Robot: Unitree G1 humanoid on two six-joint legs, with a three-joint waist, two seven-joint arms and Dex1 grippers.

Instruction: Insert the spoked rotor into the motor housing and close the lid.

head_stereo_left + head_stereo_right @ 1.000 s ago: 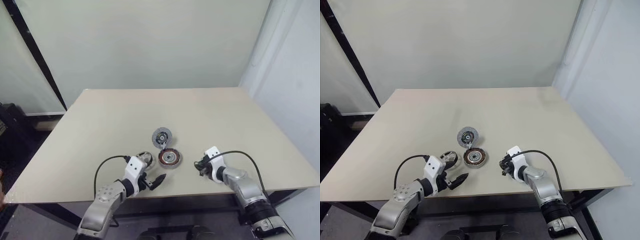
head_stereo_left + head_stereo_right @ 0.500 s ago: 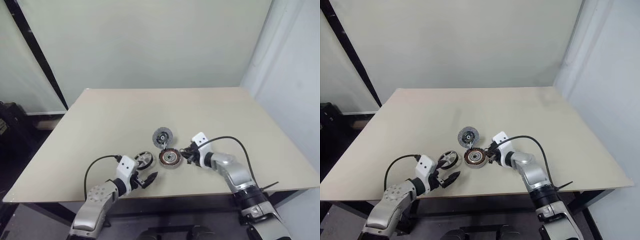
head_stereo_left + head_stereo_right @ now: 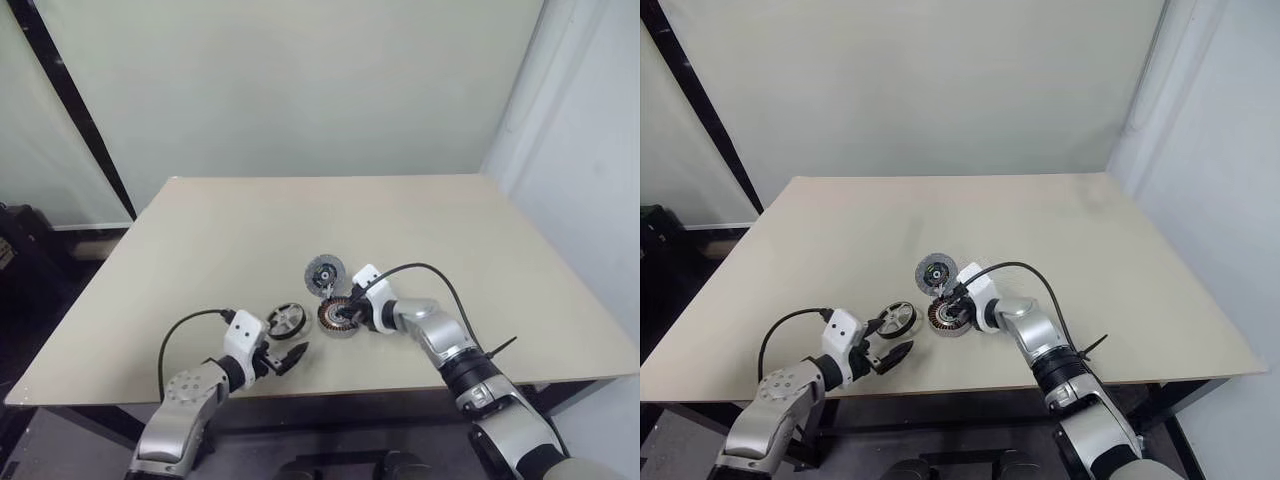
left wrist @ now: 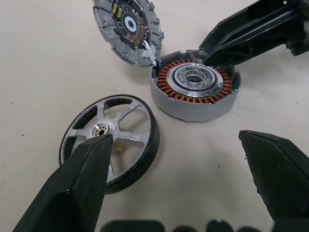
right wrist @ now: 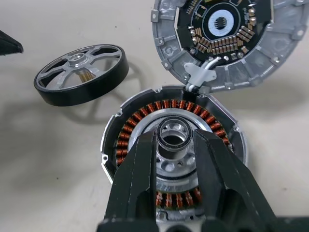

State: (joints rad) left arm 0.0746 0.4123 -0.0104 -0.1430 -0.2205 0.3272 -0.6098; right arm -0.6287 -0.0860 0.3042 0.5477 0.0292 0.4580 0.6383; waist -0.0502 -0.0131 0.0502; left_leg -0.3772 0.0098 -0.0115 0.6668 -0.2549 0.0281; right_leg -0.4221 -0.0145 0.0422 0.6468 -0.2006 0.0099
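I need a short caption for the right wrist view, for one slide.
Right tool over the motor housing centre, fingers flanking a small ring; lid hinged open behind, spoked rotor lying beside.

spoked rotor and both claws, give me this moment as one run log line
spoked rotor: on table, not inserted | motor housing: open, lid beside it | right claw: over housing centre | left claw: open by rotor

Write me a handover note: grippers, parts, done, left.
Left gripper: open, empty, at the rotor.
Right gripper: narrow, fingertips over the housing hub; grip unclear.
Rotor lies tilted on the table, apart from the housing. Lid open, joined to the housing's far edge.
Done: nothing inserted.
Left: rotor into housing, then close lid.
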